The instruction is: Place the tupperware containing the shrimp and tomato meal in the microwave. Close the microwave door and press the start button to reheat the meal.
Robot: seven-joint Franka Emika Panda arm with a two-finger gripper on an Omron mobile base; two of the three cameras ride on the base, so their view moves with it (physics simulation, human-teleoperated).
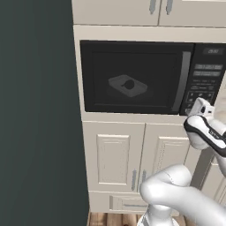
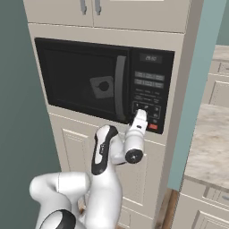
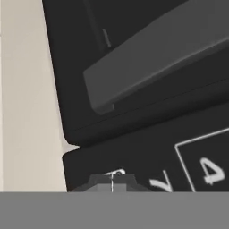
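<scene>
one pale tupperware [image 1: 128, 85] behind tinted door

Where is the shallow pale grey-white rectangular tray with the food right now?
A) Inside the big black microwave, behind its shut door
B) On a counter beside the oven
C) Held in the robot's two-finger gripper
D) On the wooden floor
A: the shallow pale tray shows through the dark tinted window of the shut microwave door, while the gripper is at the keypad panel on the microwave's right side.
</scene>
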